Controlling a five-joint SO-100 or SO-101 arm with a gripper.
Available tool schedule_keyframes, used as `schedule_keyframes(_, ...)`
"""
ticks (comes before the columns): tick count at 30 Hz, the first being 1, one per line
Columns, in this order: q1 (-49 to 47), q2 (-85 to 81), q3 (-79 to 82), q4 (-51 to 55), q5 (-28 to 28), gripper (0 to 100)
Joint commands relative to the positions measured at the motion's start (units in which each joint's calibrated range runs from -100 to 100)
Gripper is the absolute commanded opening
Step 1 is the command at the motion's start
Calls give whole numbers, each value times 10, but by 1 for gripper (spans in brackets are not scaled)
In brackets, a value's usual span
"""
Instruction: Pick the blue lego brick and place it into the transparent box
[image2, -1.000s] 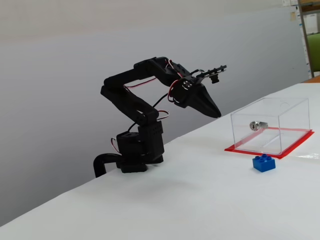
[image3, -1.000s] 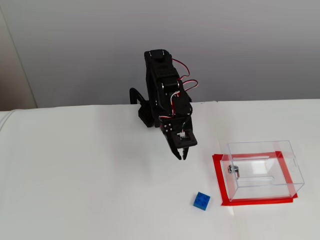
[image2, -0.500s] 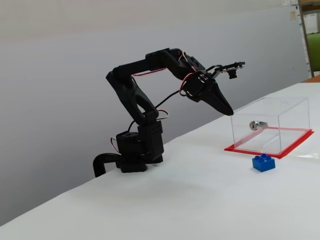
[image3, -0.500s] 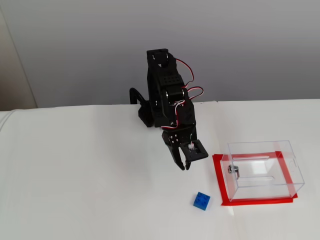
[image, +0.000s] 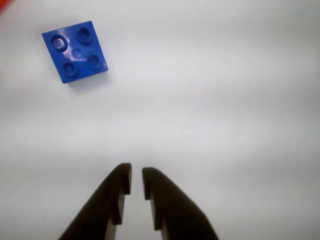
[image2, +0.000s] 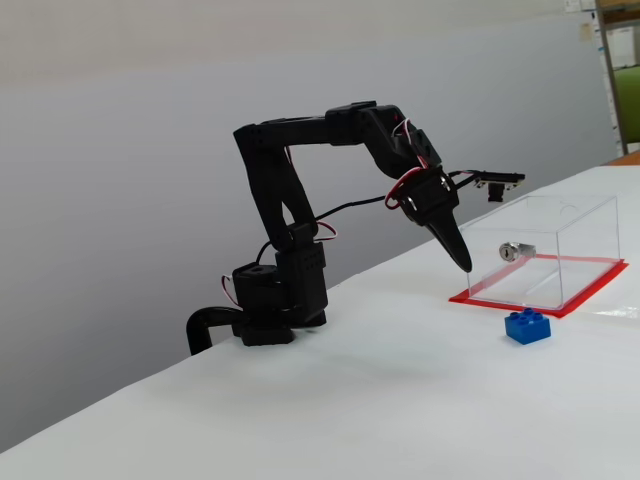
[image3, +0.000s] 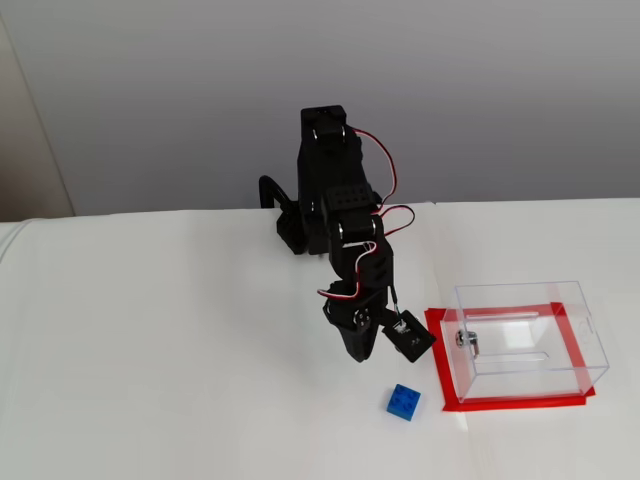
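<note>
Brick (image: 75, 51) lay flat on the table (image3: 150, 350), studs up, just beside the box's (image3: 525, 335) red edge. It was square, with no clear long axis; edges sat skewed in the wrist view. Gripper (image: 136, 180) hung above the table, nearly closed, empty. Since 0.5 s earlier the arm (image2: 300, 150) had reached further out and tipped downward.
</note>
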Motion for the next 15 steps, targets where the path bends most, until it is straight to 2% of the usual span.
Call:
schedule_keyframes(1, -1, 28, -67, 1, 2, 3)
schedule_keyframes(3, -3, 40, -80, 0, 2, 4)
schedule_keyframes(8, -13, 76, -103, 0, 2, 16)
schedule_keyframes(15, -41, 113, -126, -7, 2, 19)
